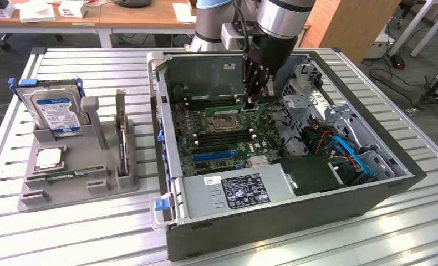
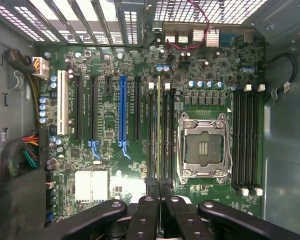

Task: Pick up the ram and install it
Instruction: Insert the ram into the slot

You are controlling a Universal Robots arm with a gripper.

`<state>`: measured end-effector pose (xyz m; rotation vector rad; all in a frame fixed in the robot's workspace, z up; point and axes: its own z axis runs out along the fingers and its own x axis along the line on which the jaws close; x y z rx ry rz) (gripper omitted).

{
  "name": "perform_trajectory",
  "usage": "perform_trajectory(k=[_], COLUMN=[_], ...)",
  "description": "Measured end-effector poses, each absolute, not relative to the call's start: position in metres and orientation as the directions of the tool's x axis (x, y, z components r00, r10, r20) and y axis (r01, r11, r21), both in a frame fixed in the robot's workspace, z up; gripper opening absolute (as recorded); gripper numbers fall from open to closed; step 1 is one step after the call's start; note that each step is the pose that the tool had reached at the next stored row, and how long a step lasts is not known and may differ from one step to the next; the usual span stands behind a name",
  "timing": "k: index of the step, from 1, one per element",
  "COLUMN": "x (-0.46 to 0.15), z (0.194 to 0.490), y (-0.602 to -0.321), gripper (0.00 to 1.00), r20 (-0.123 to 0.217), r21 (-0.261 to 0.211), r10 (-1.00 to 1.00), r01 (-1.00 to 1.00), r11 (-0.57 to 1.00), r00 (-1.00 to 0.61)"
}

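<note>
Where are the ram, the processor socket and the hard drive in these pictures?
ram [image 2: 159, 130]: wrist view, on its thin long edge.
processor socket [image 2: 204, 147]: wrist view, on its open middle.
hard drive [image 1: 56, 111]: exterior view, on its blue label.

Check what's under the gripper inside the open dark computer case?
The gripper, shut on the thin green ram stick seen edge-on, sits over black memory slots beside the silver processor socket. The stick covers whatever lies directly beneath it.
</note>
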<state>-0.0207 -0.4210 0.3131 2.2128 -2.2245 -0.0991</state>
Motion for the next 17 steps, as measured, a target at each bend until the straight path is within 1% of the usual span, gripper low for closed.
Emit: perform_trajectory(k=[17], x=[-0.021], z=[0.295], y=[-0.421], gripper=[0.11], r20=[-0.043], r21=[0.046], r10=[-0.999], r01=[-0.999], r11=[0.004], r00=[-0.006])
